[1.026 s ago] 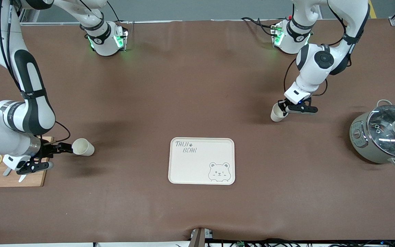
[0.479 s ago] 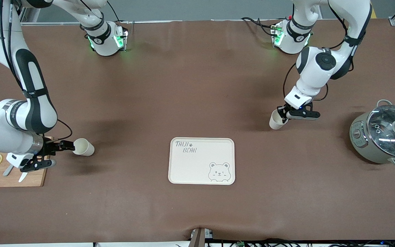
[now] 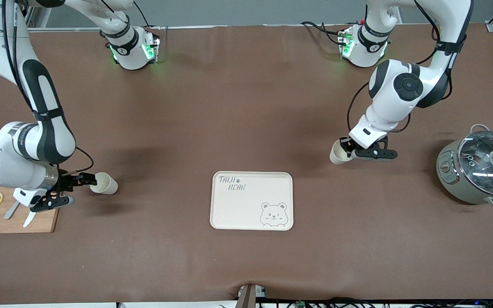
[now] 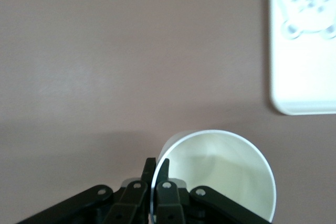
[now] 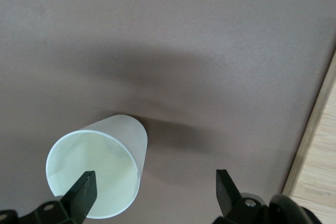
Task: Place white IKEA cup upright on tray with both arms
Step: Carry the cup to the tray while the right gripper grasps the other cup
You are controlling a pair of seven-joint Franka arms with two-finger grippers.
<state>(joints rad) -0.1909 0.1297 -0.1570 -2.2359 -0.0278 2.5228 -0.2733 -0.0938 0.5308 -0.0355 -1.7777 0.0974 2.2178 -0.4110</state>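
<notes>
Cups, two of them, one per arm. My left gripper (image 3: pixel 345 152) pinches the rim wall of its cup (image 3: pixel 336 153), one finger inside and one outside, held tilted over bare table with the mouth toward the wrist. Tray (image 3: pixel 251 201) lies well apart from those fingers, toward the right arm's end. My right gripper (image 3: pixel 83 181) has fingers (image 5: pixel 81 192) spread wide at the mouth of the other cup (image 3: pixel 104 183), which stands upright on the table. I judge the left arm the closer carrier.
</notes>
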